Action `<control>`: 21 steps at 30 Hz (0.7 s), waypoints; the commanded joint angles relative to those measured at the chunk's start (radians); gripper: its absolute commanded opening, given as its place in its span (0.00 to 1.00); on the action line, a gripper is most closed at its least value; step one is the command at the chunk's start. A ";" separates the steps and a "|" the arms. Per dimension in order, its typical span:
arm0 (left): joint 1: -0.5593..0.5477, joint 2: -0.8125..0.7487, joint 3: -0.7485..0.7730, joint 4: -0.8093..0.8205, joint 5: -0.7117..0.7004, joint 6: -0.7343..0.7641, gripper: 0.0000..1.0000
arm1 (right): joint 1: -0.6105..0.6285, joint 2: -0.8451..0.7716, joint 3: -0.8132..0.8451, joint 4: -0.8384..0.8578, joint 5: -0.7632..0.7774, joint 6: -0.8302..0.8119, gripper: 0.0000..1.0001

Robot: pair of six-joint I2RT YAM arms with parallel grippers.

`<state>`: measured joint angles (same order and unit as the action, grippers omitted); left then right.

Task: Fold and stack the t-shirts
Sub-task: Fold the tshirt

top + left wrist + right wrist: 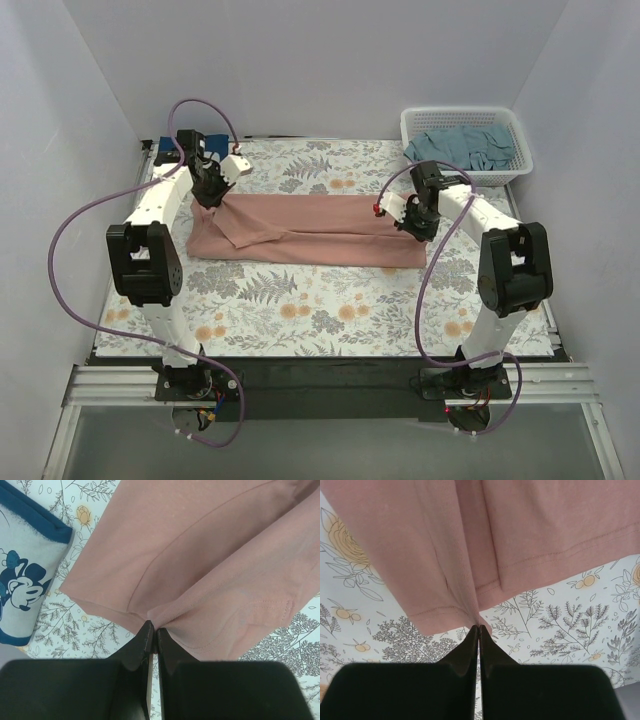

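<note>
At opposite hems, left end effector (151, 631) and right end effector (478, 629) pinch pink t-shirt (330, 235).

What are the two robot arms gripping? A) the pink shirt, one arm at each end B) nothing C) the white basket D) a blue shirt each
A: the left end effector and the right end effector are each pinched shut on an edge of the pink shirt, which lies stretched between them on the table.
</note>
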<state>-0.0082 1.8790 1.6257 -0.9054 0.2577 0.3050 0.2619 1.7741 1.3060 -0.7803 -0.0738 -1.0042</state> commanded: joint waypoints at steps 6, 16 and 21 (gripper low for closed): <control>0.037 0.026 -0.003 0.049 0.002 -0.014 0.00 | -0.013 0.064 0.090 -0.017 0.023 -0.054 0.01; 0.045 0.057 -0.020 0.079 -0.009 -0.018 0.00 | -0.015 0.123 0.136 -0.017 0.037 -0.059 0.01; 0.047 0.078 -0.018 0.085 -0.011 -0.029 0.00 | -0.015 0.151 0.163 -0.016 0.040 -0.059 0.01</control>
<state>0.0353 1.9602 1.6085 -0.8505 0.2504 0.2848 0.2508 1.9148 1.4193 -0.7853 -0.0456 -1.0214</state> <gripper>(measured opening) 0.021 0.020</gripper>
